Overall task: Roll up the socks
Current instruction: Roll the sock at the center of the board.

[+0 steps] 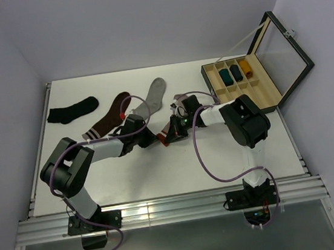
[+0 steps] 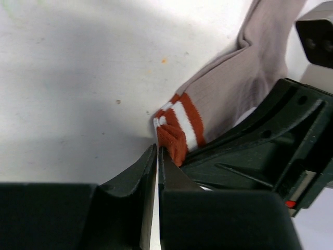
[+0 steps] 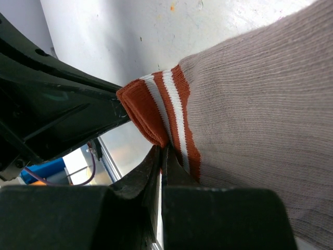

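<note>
Dusty pink knit ankle sock with red-and-white striped cuff (image 2: 234, 88): light, soft and floppy, so it likely won't hold shape by itself. Take it at the thicker cuff band. It sits on the white counter (image 1: 160, 168), between your two arms. Your right gripper (image 3: 162, 151) has its fingers clamped on the cuff. Your left gripper (image 2: 157, 148) has its fingers closed at the cuff's folded corner; can't tell if cloth is caught. Long axis is diagonal: cuff near-left, foot far-right. Light grey ankle sock (image 1: 153, 96) lies flat just beyond on the same diagonal, toe far-right.
</note>
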Controlling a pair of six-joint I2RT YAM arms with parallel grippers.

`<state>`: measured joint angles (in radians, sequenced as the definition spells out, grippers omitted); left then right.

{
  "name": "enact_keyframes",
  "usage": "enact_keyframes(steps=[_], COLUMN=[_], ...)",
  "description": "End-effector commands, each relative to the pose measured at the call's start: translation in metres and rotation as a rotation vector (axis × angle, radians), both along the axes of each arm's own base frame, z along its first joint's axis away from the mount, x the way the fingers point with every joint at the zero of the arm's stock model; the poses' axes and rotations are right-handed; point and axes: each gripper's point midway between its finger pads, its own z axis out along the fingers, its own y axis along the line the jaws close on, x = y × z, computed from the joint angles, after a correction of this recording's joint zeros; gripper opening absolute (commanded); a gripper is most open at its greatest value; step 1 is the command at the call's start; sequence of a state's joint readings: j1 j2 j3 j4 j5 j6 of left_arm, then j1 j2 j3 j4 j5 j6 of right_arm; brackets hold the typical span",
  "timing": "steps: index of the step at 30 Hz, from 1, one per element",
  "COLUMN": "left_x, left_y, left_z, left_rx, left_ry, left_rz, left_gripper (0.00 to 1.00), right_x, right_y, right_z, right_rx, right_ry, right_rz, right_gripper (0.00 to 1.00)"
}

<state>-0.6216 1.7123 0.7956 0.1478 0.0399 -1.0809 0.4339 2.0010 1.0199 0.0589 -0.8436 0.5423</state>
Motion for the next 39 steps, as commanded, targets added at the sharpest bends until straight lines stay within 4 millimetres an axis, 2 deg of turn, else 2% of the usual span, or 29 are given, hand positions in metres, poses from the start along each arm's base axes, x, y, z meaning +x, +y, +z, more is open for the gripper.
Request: enact_keyframes(steps=[1, 12, 27, 39], left_x=[0.010, 0.008, 0.017, 0.018], left_y=[-0.016, -0.020, -0.021, -0.021], left_z=[0.025, 0.033, 0.038, 0.025], left_rx=[-0.067, -0.122, -0.176, -0.186], left_ry=[-0.088, -0.123, -0.174, -0.163], left_rz=[-0.042, -0.055, -0.022, -0.022], left_gripper=[0.11, 0.12, 0.12, 0.11], right_x=[0.007, 0.008, 0.009, 0.008], right_y=[-0.010, -0.010, -0.011, -0.011], right_z=[-0.015, -0.017, -0.020, -0.021], right_rx=[-0.065, -0.073, -0.087, -0.087], right_ry=[-0.013, -0.007, 0.002, 0.007], right_rz=[-0.035, -0.045, -0.045, -0.048], right_gripper=[0.00, 0.00, 0.00, 0.00])
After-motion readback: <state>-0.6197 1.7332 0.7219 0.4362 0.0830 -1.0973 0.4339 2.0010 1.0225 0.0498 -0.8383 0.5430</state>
